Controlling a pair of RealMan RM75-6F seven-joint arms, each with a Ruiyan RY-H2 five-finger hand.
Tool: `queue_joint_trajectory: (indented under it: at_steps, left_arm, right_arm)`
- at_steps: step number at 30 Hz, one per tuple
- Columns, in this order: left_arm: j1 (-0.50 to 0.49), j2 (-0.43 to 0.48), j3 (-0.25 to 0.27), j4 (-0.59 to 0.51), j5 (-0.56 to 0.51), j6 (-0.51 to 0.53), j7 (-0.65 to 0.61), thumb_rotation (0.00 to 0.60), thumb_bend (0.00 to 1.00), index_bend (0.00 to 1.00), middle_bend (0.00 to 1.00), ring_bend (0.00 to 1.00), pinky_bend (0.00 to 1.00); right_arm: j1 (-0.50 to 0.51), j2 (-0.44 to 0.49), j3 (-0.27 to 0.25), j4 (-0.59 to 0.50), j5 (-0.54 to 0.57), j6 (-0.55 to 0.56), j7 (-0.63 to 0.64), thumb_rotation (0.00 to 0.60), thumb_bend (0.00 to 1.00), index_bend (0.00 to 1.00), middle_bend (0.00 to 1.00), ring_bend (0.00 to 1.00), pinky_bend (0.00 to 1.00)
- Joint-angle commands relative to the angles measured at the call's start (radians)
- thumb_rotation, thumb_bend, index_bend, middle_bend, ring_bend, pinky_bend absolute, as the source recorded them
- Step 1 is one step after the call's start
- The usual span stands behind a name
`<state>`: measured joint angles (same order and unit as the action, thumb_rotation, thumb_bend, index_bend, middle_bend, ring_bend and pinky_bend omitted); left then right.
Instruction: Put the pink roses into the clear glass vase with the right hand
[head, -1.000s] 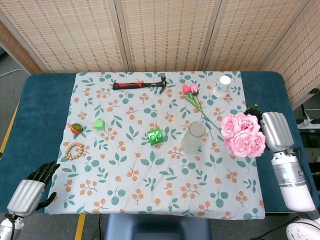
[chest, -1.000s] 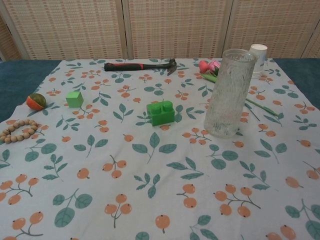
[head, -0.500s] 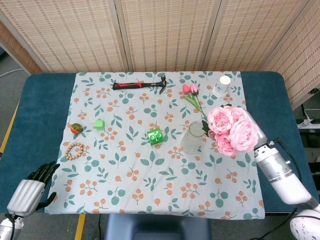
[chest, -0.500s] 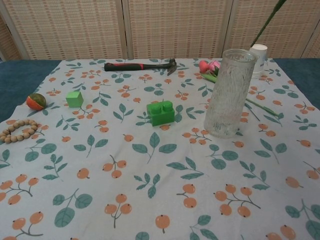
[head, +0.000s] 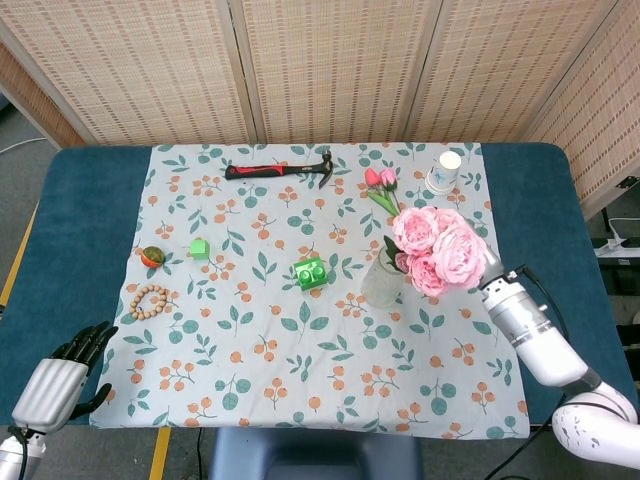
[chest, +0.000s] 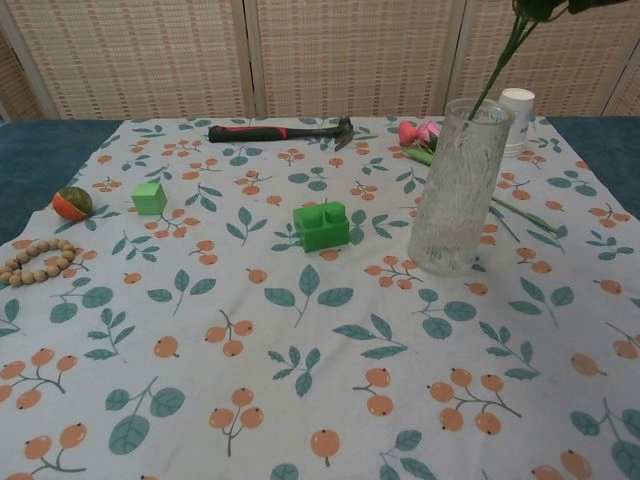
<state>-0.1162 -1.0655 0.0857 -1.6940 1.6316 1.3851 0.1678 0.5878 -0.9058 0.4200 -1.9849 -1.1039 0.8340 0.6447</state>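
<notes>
The bunch of pink roses (head: 436, 249) hangs over the right side of the clear glass vase (head: 383, 280), which stands upright on the flowered cloth. In the chest view their green stem (chest: 497, 65) slants down from the top edge, its lower end at the rim of the vase (chest: 458, 190). My right hand holds the roses but is hidden behind the blooms; only its wrist and forearm (head: 520, 322) show. My left hand (head: 62, 380) rests at the front left corner, holding nothing, fingers loosely extended.
A hammer (head: 278, 170) lies at the back. Pink tulips (head: 381, 180) and a paper cup (head: 443, 172) sit behind the vase. A green brick (head: 311, 271) stands just left of it. Further left are a green cube (head: 200, 248), a small ball (head: 152, 257) and a bead bracelet (head: 149, 300).
My right arm carried the roses left from the table's right edge to above the vase. The stem has come into the chest view and reached the vase rim.
</notes>
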Motion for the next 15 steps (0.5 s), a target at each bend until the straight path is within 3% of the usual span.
queue_joint_trajectory:
  at_steps: [1, 8, 11, 15]
  left_arm:
    - [0.000, 0.000, -0.001, 0.000, -0.001, 0.000, 0.000, 0.600, 0.34, 0.05, 0.05, 0.10, 0.32]
    - [0.000, 0.001, 0.000, -0.001, 0.000, 0.000, 0.001, 0.600, 0.34, 0.05, 0.05, 0.10, 0.32]
    - [0.001, 0.002, -0.001, -0.001, -0.002, 0.002, -0.002, 0.600, 0.34, 0.05, 0.06, 0.10, 0.33]
    - [0.000, 0.001, -0.003, 0.002, -0.002, 0.003, -0.005, 0.600, 0.33, 0.05, 0.06, 0.10, 0.34]
  right_arm:
    - [0.004, -0.009, -0.005, 0.010, 0.010, -0.001, -0.006, 0.600, 0.40, 0.89, 0.90, 1.00, 1.00]
    - [0.023, -0.062, -0.028, 0.089, 0.030, -0.034, -0.003, 0.600, 0.40, 0.86, 0.90, 1.00, 1.00]
    - [0.032, -0.088, -0.041, 0.134, 0.020, -0.067, 0.014, 0.600, 0.37, 0.67, 0.90, 1.00, 1.00]
    - [0.045, -0.100, -0.051, 0.182, 0.008, -0.128, 0.047, 0.600, 0.19, 0.27, 0.90, 0.99, 1.00]
